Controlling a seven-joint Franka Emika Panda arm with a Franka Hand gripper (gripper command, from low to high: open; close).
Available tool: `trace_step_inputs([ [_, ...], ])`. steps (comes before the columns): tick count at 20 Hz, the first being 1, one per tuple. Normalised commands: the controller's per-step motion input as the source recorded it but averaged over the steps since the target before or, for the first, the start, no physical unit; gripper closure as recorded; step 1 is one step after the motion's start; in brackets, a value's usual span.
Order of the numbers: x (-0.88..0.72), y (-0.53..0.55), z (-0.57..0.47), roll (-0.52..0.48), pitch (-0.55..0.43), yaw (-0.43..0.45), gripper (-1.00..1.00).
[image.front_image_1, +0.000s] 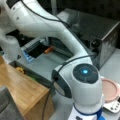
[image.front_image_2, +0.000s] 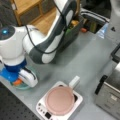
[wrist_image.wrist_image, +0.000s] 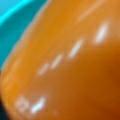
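Orange object (wrist_image.wrist_image: 70, 65) is seen right under the tool (image.front_image_2: 18, 80), filling wrist view, inside teal bowl (image.front_image_2: 23, 86) at worktop (image.front_image_2: 82, 60) edge; tool's open/closed state can't be told.

Bare grey tabletop (image.front_image_2: 82, 50) lay open between the black bin (image.front_image_2: 75, 27), the metal oven (image.front_image_2: 110, 92) and the cooktop with the pink pan (image.front_image_2: 60, 101), which hemmed that room in a front view.
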Motion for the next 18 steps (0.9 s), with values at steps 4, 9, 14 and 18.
trace_step_inputs([
  [4, 0.15, 0.31, 0.2, 0.043, 0.176, -0.103, 1.0],
  [9, 0.02, 0.31, 0.16, -0.007, 0.16, -0.12, 1.0],
  [14, -0.11, 0.4, 0.11, -0.055, 0.114, -0.129, 1.0],
  [18, -0.23, 0.47, 0.05, -0.101, 0.065, -0.113, 1.0],
])
